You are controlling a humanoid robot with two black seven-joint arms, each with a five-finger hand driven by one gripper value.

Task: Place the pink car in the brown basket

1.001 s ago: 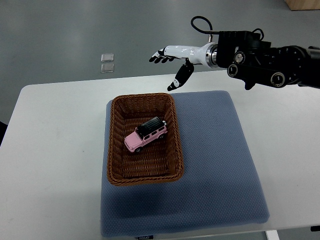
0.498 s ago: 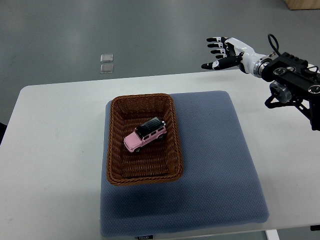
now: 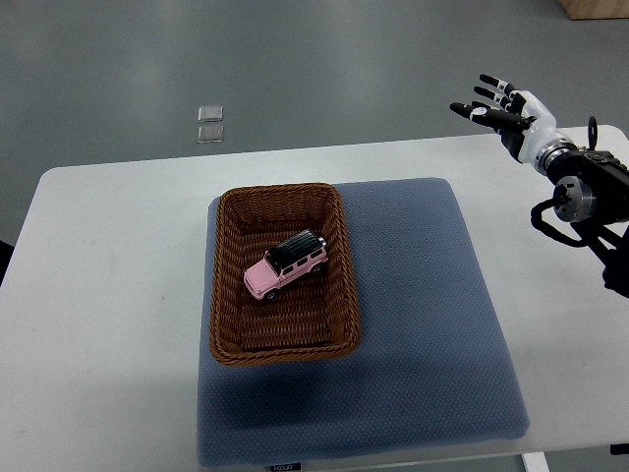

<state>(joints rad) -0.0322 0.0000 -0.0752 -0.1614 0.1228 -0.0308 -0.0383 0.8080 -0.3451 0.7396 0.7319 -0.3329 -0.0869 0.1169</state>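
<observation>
A pink toy car (image 3: 286, 266) with a black roof lies inside the brown wicker basket (image 3: 228, 324), near its middle, nose toward the front left. The basket stands on the left part of a blue-grey mat (image 3: 423, 324). My right hand (image 3: 499, 110) is at the far right, above the table's back edge and well away from the basket. Its fingers are spread and hold nothing. The left arm does not show.
The white table (image 3: 108, 295) carries the mat. Two small clear squares (image 3: 210, 124) lie on the grey floor beyond the table's far edge. A wooden object (image 3: 596, 8) shows at the top right corner.
My right hand has drawn back to the right, from above the basket's far end to the table's right edge. The car and the basket have not moved.
</observation>
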